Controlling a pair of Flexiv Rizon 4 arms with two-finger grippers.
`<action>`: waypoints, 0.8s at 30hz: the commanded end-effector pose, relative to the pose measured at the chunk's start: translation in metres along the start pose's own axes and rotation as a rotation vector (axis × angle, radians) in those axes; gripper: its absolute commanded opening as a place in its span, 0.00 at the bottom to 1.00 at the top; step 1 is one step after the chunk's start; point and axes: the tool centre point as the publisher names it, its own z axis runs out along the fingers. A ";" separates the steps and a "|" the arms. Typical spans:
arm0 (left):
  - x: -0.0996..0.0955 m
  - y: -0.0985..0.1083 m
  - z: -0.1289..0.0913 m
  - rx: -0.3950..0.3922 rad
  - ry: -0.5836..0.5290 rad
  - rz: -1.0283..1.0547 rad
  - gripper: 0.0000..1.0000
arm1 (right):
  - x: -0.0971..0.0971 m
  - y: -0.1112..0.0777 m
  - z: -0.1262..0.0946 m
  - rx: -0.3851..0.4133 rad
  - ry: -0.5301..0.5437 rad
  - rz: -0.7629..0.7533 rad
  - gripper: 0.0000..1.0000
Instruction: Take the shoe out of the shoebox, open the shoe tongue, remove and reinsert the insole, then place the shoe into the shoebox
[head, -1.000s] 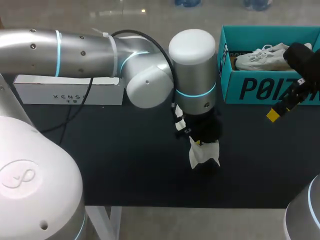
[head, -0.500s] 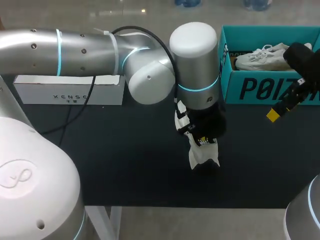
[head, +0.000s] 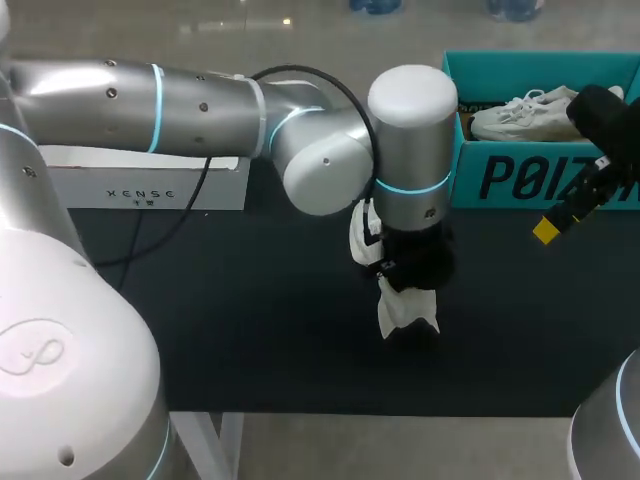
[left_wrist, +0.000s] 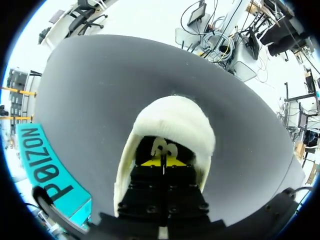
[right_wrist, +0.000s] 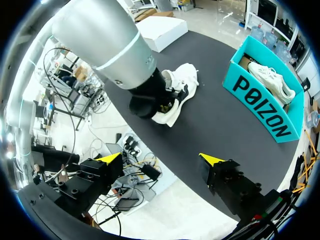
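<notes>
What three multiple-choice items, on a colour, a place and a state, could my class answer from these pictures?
1. The shoebox is: A teal; B red; C yellow.
2. The shoe at the left end effector lies: A in the shoebox; B on the black table; C on the floor.
3. The right end effector is: A shut on a shoe; B shut on the shoebox; C open, empty.
Key: 1 A, its walls show teal; 2 B, black table surrounds it; 3 C, it stands wide open, holding nothing.
</notes>
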 end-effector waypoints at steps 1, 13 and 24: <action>-0.018 -0.001 0.037 0.022 0.077 0.009 0.00 | -0.001 0.002 0.001 0.004 0.001 0.001 1.00; -0.003 0.010 0.012 -0.023 0.064 -0.013 0.00 | -0.001 0.002 0.001 0.004 0.001 0.001 1.00; -0.003 0.014 -0.008 -0.048 0.046 0.015 0.00 | -0.001 0.002 0.001 0.004 0.001 0.001 1.00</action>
